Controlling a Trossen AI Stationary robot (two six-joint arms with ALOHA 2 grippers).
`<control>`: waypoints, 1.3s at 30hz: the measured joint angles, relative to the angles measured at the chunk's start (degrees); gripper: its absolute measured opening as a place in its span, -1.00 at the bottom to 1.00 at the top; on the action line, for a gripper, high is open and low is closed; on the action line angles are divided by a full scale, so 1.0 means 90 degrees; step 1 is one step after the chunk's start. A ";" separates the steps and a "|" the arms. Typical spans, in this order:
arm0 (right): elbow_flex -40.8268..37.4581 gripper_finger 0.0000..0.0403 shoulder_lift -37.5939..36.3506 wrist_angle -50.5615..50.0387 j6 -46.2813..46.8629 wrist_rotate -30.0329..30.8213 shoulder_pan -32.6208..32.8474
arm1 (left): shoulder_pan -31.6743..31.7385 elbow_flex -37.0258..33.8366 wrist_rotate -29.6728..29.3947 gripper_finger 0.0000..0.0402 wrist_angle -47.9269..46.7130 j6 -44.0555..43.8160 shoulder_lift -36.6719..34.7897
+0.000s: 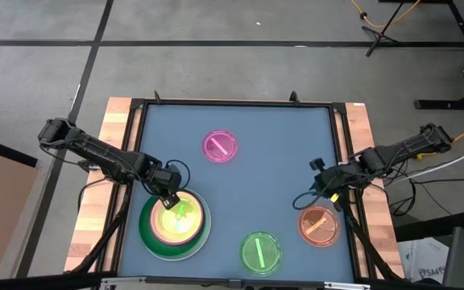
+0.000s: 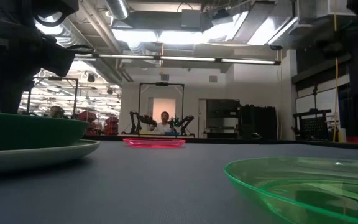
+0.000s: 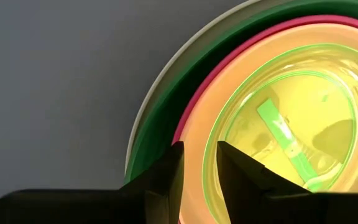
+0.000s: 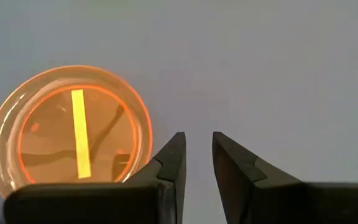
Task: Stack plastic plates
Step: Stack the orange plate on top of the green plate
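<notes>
A stack stands near the table's near-left corner: a large pale plate (image 1: 206, 235) at the bottom, then a dark green plate (image 1: 145, 229), a magenta plate (image 3: 194, 106), a cream plate (image 3: 229, 93) and a small translucent green plate (image 1: 181, 216) on top. My left gripper (image 1: 170, 199) (image 3: 199, 155) hovers narrowly open over the stack's far-left rim. My right gripper (image 1: 306, 197) (image 4: 199, 146), also narrowly open, hangs just beyond the small orange plate (image 1: 319, 225) (image 4: 70, 127). A small pink plate (image 1: 220, 147) and a second small green plate (image 1: 260, 252) lie flat on the table. My left gripper points down at the stack's far-left side with its fingertips (image 3: 174, 163) over the cream plate's rim (image 3: 197, 134). The small green plate's rim (image 3: 219, 134) runs under one finger. I cannot tell whether the tips touch a plate. My right gripper touches nothing.
The blue-grey mat (image 1: 272, 161) has open room at its middle and far side. A black frame (image 1: 232, 103) borders it, with wooden strips (image 1: 115, 129) outside. In the low view a person (image 2: 164, 122) sits far behind the table.
</notes>
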 joint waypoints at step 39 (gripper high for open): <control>-0.2830 -0.64 -0.0460 0.2490 0.1807 -0.0957 0.0000 | 0.0000 0.0000 -0.0185 -0.56 0.0153 0.0002 0.0000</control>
